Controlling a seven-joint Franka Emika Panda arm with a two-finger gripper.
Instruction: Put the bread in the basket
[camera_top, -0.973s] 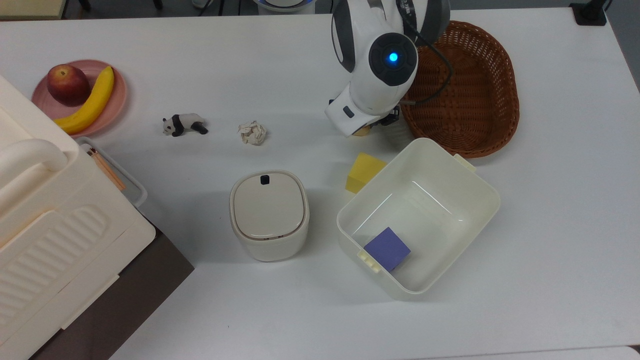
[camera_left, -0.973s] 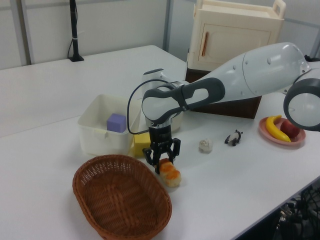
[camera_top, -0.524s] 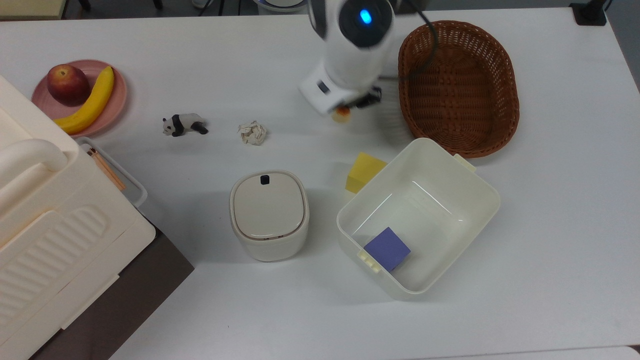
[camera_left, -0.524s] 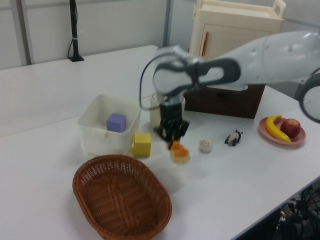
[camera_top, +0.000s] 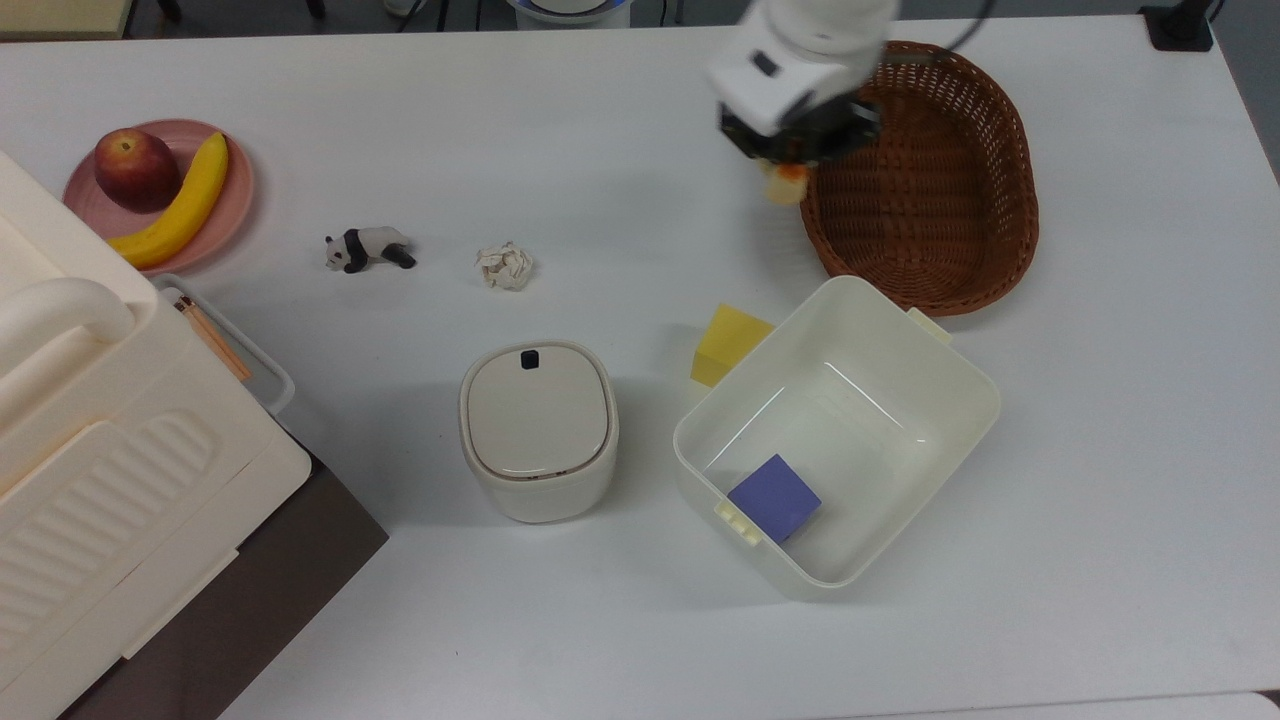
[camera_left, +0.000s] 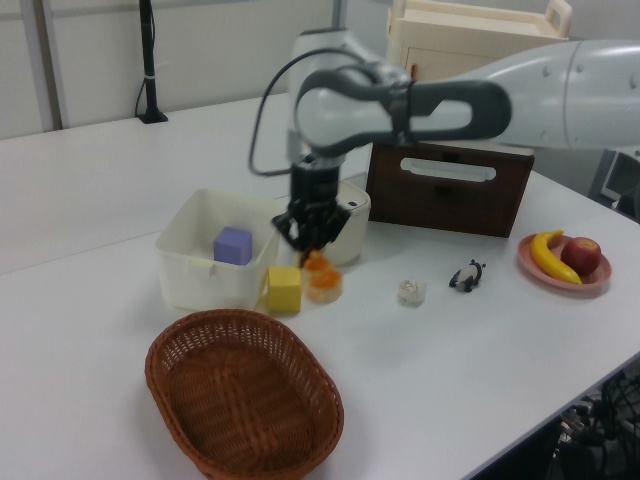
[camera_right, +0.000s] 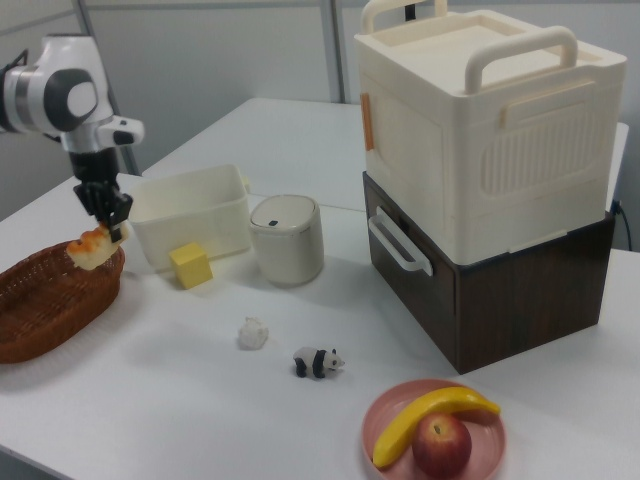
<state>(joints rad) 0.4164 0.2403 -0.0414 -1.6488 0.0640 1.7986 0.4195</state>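
On a white table (camera_top: 400, 620) beside grey wall panels, the gripper (camera_left: 312, 243) grasps the bread (camera_left: 323, 280) aloft near the wicker basket (camera_top: 930, 190).

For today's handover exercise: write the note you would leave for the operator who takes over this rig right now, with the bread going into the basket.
Gripper: shut on the bread, held in the air off the table.
Bread: in the top view, at the basket's left rim; in the right view it hangs just above the rim.
Basket: nothing in it.
Done: bread picked up and carried to the basket's edge.
Left: move on over the basket's inside, lower, release, pull back.
The yellow block and white bin play no part.
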